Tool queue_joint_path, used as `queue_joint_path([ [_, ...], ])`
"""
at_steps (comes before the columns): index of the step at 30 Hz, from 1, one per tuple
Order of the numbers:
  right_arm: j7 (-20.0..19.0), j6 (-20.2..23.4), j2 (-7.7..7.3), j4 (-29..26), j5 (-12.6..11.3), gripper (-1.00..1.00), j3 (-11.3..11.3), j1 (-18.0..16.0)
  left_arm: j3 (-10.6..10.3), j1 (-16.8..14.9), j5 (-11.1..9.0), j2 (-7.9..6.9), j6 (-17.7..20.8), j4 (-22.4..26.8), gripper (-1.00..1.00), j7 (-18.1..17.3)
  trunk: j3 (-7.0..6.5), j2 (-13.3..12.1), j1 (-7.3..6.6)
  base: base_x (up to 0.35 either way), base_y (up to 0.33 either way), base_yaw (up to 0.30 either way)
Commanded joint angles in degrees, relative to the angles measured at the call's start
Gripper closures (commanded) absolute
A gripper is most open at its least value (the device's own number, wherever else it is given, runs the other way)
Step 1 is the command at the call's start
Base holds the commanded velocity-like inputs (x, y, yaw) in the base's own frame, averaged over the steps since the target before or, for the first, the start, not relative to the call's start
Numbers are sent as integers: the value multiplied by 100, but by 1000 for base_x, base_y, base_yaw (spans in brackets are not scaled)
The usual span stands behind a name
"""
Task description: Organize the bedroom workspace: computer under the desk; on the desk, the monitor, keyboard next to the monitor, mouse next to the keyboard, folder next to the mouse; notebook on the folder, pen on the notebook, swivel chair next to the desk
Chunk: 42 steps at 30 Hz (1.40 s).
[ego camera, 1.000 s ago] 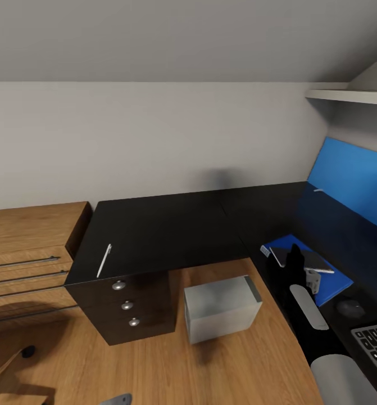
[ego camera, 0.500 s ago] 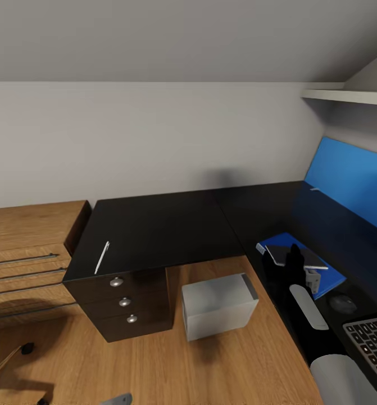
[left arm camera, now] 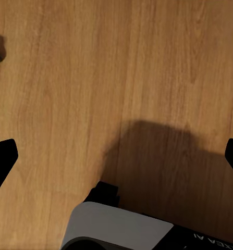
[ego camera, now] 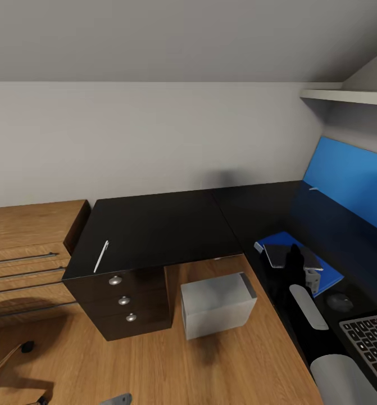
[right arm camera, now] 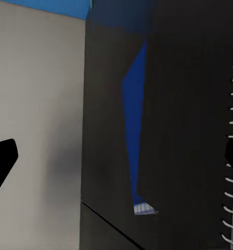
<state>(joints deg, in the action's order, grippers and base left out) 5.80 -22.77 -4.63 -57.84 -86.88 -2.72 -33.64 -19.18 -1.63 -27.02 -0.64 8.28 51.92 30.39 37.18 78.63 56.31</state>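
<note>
Black L-shaped table (ego camera: pixel 154 225) runs along the grey wall and turns down the right side under the blue-screened monitor (ego camera: pixel 351 183). Stack so far: flat blue folder (ego camera: pixel 323 275) on the right wing, dark slim notebook (ego camera: pixel 278 254) on top of it, round dark mouse (ego camera: pixel 340 302) just beside the folder, then grey-keyed keyboard (ego camera: pixel 371 340) nearer the camera; this matches the row the task asks for. Grey box-shaped computer (ego camera: pixel 217 304) stands on the wooden floor (ego camera: pixel 210 365), partly tucked under the table edge. Thin white pen (ego camera: pixel 101 256) lies alone near the front edge of the left wing above the drawers, well apart from the notebook, so judged the remaining item. Right gripper (ego camera: pixel 298 256) hangs over the folder and notebook, far across from the pen; wrist view shows its fingers spread wide, empty. Left gripper (left arm camera: pixel 116 156) is equally wide over bare floor.
</note>
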Motion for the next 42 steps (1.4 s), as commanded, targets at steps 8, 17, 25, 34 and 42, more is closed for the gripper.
queue_joint_path([
  [8, 18, -25, -3, -9, -31, -100, 8, -3, -16, -4, -25, -7, 25, 11, -100, 45, 5, 3, 0, 0, 0, 0],
  [17, 3, -10, -3, -12, -32, -100, 15, -3, -16, -4, -25, -7, 25, 11, -100, 43, 5, 3, 0, 0, 0, 0],
  [25, -41, 18, 12, -134, 21, -100, 647, -3, -24, -4, -31, -7, 25, 9, -100, 45, 5, 3, 0, 0, 0, 0],
  [34, -93, -19, 288, -248, 29, -100, 1087, -3, -23, -4, -31, -7, 25, 2, -100, 46, 5, 3, 0, 0, 0, 3],
  [42, -122, -25, 611, -222, 36, -100, 1118, 28, -21, -4, -31, -7, 25, 2, -100, 46, -6, 3, 0, 0, 0, 157],
])
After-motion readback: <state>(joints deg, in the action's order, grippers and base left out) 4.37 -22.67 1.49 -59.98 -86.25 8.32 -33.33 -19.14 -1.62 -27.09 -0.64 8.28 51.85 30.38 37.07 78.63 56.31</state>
